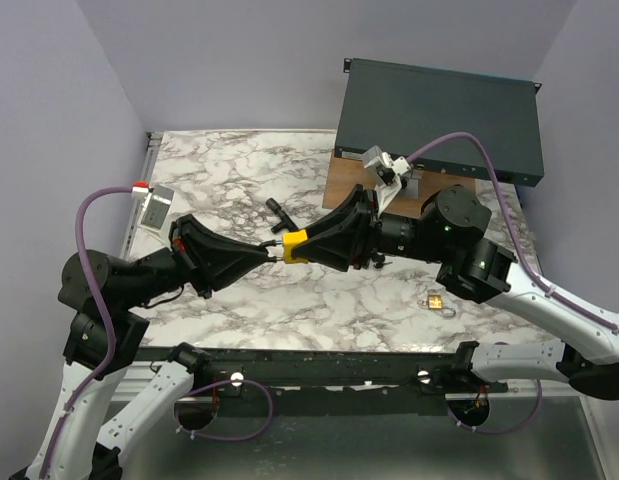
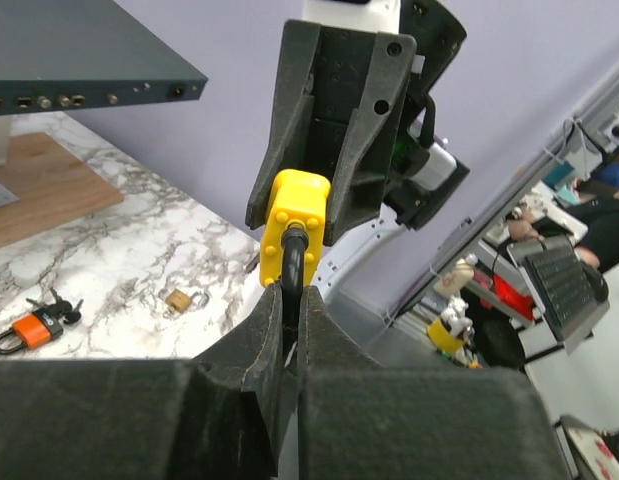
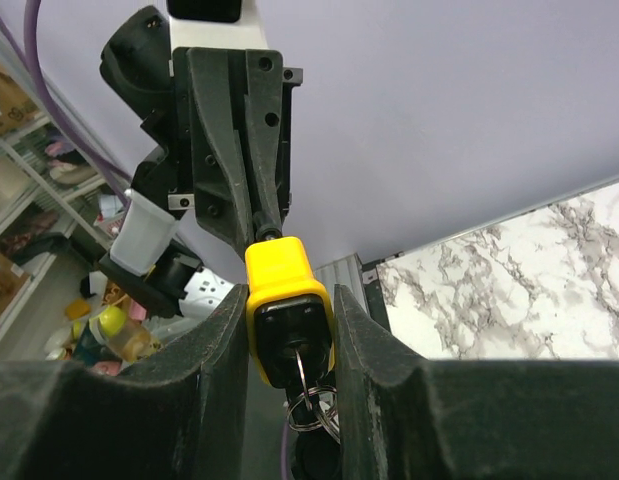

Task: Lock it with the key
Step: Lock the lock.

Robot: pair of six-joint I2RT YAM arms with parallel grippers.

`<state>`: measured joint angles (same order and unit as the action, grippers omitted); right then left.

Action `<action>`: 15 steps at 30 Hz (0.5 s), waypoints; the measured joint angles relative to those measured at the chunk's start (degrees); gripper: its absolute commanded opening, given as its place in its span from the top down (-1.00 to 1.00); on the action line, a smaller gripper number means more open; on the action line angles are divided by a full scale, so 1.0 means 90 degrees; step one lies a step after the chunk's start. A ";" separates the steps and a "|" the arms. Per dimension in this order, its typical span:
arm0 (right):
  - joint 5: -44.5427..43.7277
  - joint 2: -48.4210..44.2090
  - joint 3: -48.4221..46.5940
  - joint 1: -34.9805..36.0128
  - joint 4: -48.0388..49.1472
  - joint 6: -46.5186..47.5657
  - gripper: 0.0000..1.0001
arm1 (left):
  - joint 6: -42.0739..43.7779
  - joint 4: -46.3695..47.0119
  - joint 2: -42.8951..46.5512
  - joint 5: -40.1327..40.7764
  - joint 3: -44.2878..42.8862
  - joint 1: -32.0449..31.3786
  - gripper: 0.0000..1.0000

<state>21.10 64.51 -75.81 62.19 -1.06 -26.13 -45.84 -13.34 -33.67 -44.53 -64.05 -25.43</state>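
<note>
Looking at the big stuff first, our left arm (image 1: 139,275) and right arm (image 1: 459,240) meet in mid-air over the table, and we reckon that's so each can brace one end of the job. The right gripper (image 3: 289,320) is clamped around the body of the yellow padlock (image 1: 295,245), while the left gripper (image 2: 289,305) is pinched tight on the black shackle (image 2: 292,265), probably to steady it or push it home. The key (image 3: 297,350) sits in the keyhole, ring dangling, nobody holding it. We can't tell if the shackle is seated. Around all that: purple walls, marble table (image 1: 249,160), dark rack box (image 1: 439,115) far right with a wooden board (image 1: 344,185) beneath, and a small brass padlock (image 1: 434,299) lying loose.
</note>
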 measured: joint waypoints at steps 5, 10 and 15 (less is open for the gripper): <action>-0.0102 0.0058 0.0000 0.0000 0.0206 -0.0151 0.99 | -0.0097 0.0005 0.0131 0.0522 0.0015 -0.0056 1.00; -0.0114 0.0073 0.0000 -0.0002 0.0250 -0.0253 0.99 | -0.0024 -0.0017 0.0141 0.0656 0.0000 -0.0087 1.00; -0.0022 0.0151 -0.0022 -0.0005 0.0325 -0.0444 0.99 | 0.0211 -0.0265 0.0141 0.0685 -0.0165 -0.0092 1.00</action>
<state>20.91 65.87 -76.01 62.15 1.87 -30.13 -43.94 -15.73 -32.40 -38.37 -65.54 -26.26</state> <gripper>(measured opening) 0.336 0.031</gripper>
